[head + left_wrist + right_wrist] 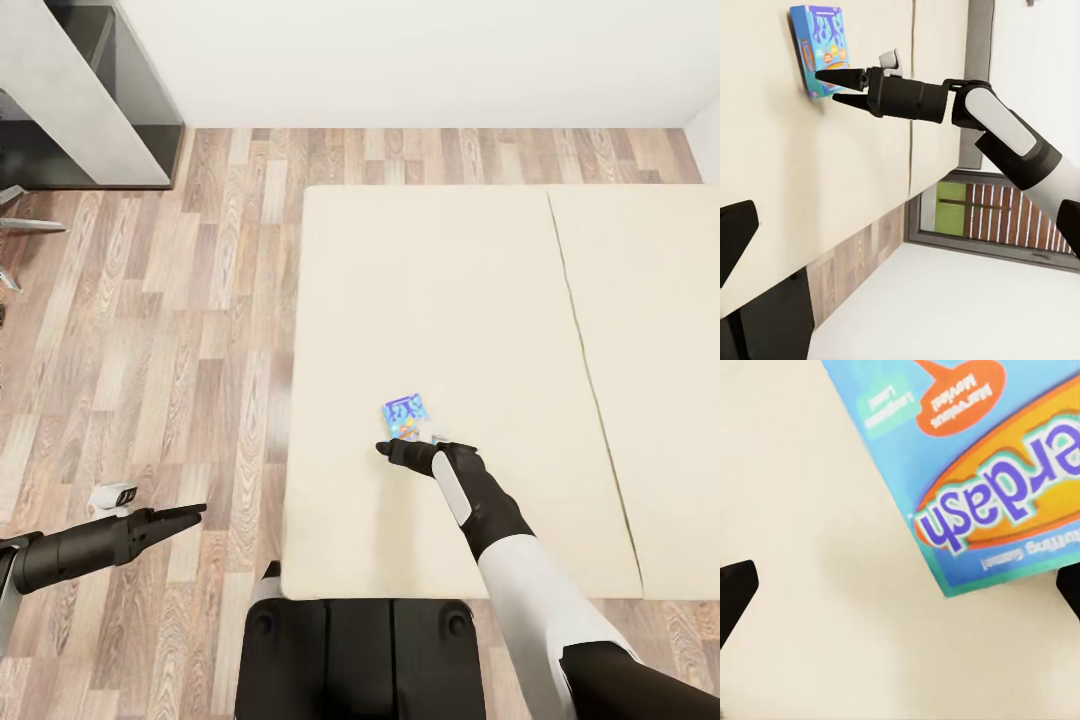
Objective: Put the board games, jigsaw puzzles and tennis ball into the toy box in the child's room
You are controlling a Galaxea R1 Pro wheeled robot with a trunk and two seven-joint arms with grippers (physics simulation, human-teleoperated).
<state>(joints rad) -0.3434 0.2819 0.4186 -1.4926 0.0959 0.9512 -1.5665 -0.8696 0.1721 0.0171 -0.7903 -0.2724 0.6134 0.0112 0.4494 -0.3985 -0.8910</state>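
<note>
Blue board game (975, 472) lies flat on beige bed (810, 570), lettering "erdash" on an orange oval. Dark fingertips (735, 592) at both edges, apart, clear of it.

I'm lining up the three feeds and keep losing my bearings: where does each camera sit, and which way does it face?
Head view: on the head, facing down over the bed and plank floor; both arms and base show.
Left wrist view: on the left arm, facing across the mattress at the right gripper reaching the board game.
Right wrist view: on the right arm, facing close onto that box; dark fingertips at the edges.
All three share the blue box.
</note>
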